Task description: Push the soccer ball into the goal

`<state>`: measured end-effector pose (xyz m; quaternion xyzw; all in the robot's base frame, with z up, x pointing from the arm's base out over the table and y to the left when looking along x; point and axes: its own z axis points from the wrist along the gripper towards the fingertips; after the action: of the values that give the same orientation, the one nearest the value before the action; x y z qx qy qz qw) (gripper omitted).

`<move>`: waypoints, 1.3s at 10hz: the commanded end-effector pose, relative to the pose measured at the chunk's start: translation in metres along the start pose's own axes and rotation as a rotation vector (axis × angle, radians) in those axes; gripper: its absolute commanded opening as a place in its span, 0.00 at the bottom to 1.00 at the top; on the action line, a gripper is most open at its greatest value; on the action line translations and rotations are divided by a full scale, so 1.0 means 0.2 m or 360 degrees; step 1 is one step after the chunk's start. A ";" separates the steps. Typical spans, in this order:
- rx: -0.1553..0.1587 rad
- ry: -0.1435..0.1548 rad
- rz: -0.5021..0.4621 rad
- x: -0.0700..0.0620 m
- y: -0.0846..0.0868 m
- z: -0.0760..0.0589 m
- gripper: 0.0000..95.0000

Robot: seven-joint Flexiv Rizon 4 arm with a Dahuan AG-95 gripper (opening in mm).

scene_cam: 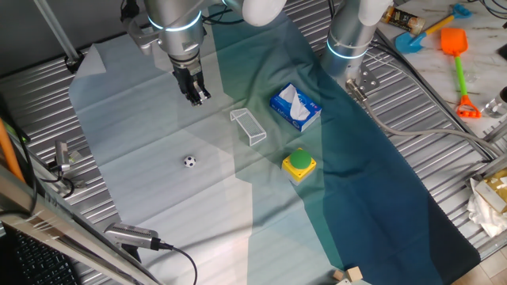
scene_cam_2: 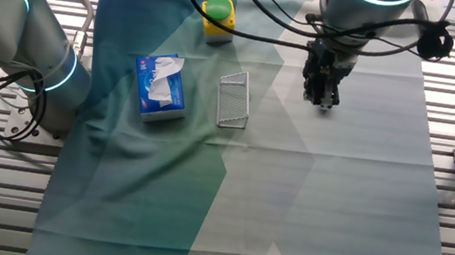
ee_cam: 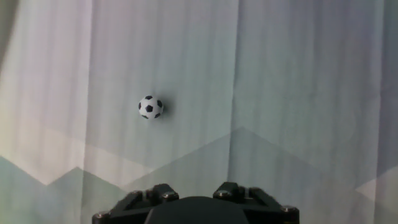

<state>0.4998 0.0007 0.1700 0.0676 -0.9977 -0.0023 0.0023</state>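
Observation:
The soccer ball (scene_cam: 189, 161) is tiny, white with black patches, and lies alone on the pale cloth. It also shows in the hand view (ee_cam: 150, 107), ahead and left of the hand. It does not show in the other fixed view. The goal (scene_cam: 248, 127) is a small clear box frame lying right of the ball, near the cloth's colour border; it also shows in the other fixed view (scene_cam_2: 233, 100). My gripper (scene_cam: 196, 96) hangs above the cloth, behind the ball and apart from it, fingers together and empty. It also shows in the other fixed view (scene_cam_2: 325, 101).
A blue-and-white tissue pack (scene_cam: 295, 108) lies just beyond the goal. A green button on a yellow base (scene_cam: 299, 163) stands right of the goal. A second arm's base (scene_cam: 347, 43) stands at the back. Cables and a clamp (scene_cam: 65, 162) sit at the left edge.

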 end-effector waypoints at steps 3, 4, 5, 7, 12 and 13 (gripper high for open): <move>0.0004 -0.0001 0.0055 -0.10 0.08 0.02 0.00; 0.0003 -0.0002 0.0061 -0.16 0.09 0.01 0.00; 0.0002 0.0009 0.0062 -0.24 0.10 -0.01 0.00; -0.0005 0.0033 0.0048 -0.43 0.11 -0.02 0.00; -0.0020 0.0033 0.0071 -0.71 0.21 0.08 0.00; -0.0021 0.0032 0.0079 -0.74 0.21 0.13 0.00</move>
<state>0.6426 0.0643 0.1399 0.0426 -0.9990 -0.0084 0.0139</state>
